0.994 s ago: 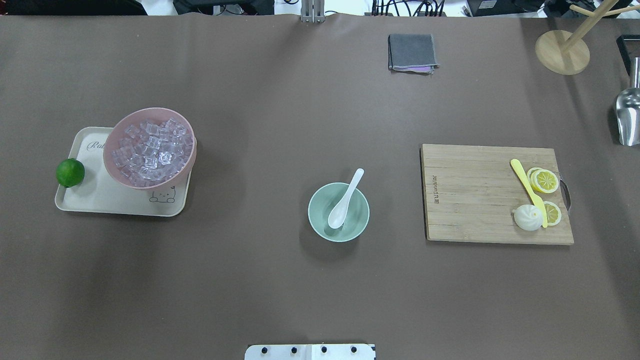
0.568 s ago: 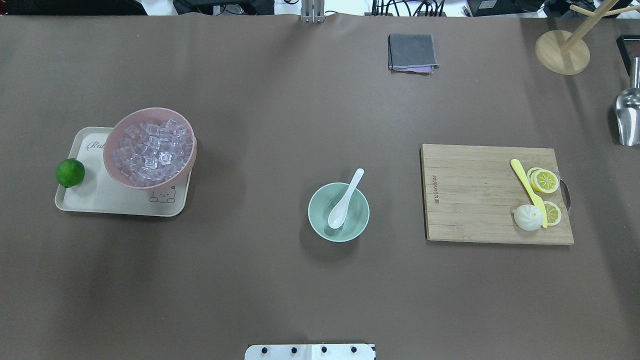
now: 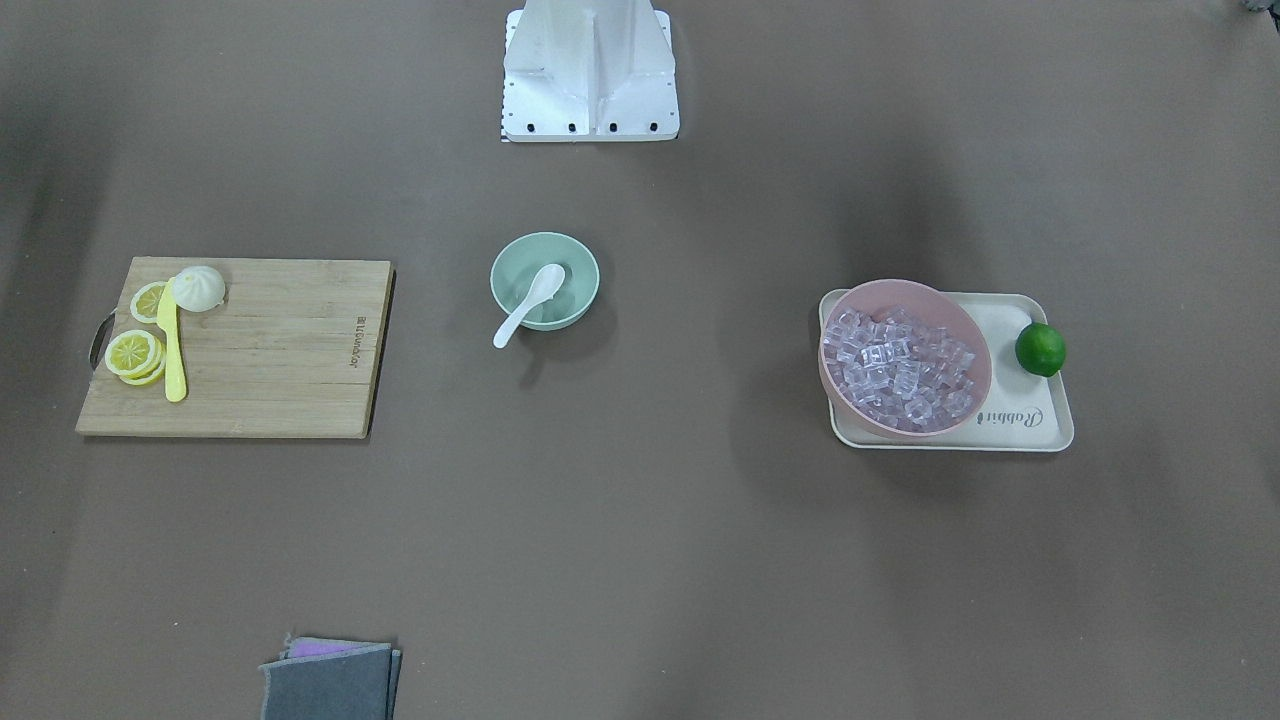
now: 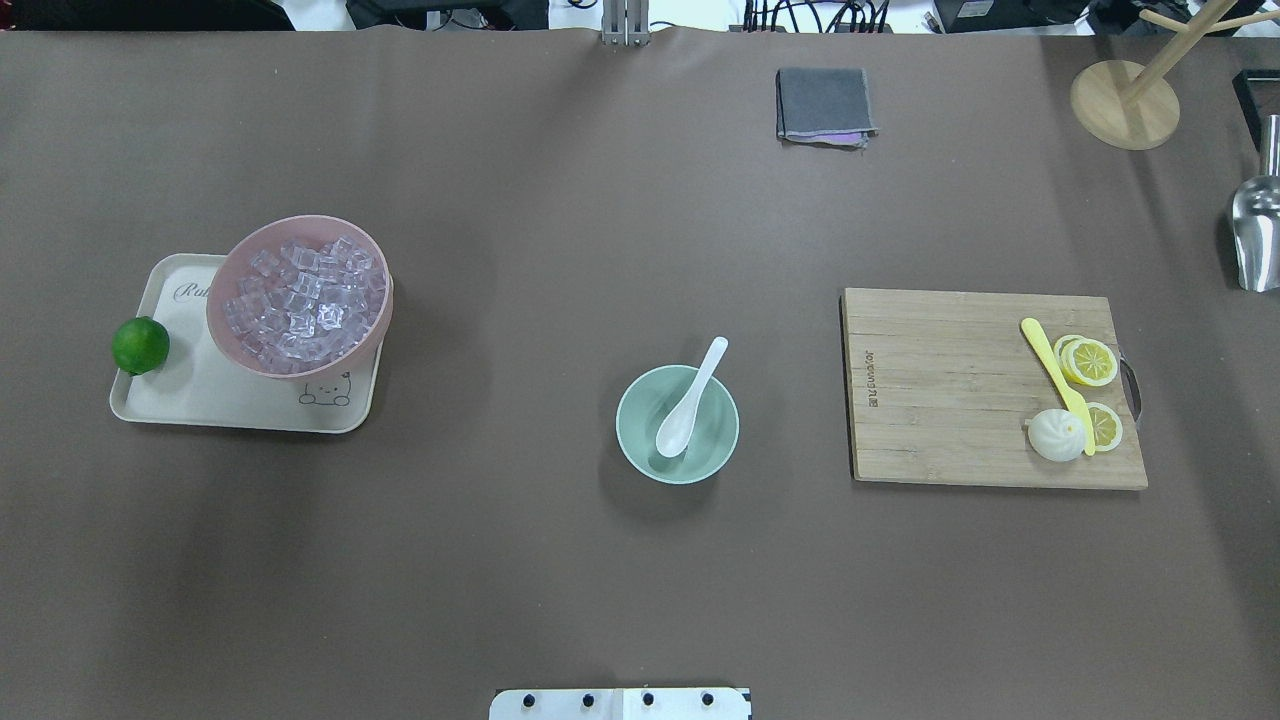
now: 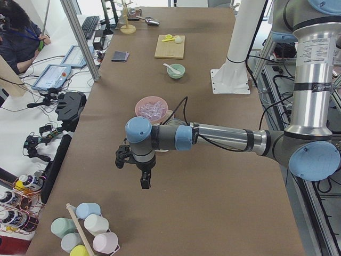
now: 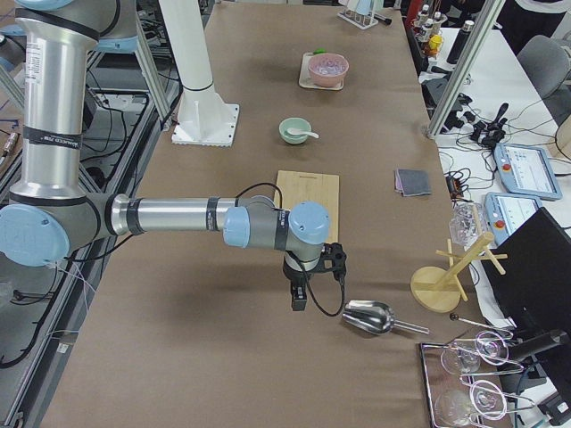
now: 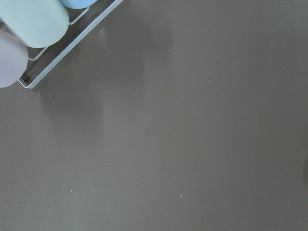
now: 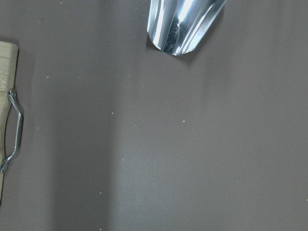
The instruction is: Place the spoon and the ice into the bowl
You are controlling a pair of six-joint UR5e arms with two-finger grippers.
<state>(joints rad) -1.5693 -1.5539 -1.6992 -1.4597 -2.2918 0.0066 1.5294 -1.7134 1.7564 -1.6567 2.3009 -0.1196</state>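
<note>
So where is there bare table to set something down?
Bare: between the tray and the bowl; between the bowl and the board; the whole strip by the robot base. Crowded: the tray, with the pink bowl and lime; the board's right end; the far right corner by the stand and scoop.

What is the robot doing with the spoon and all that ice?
Nothing is being touched right now. The white spoon lies in the mint bowl, scoop inside and handle sticking out over the rim. The ice sits piled in the pink bowl on the tray; none shows in the mint bowl. Both arms are out at the table's ends: the left tool over bare table, the right tool near a metal scoop.
</note>
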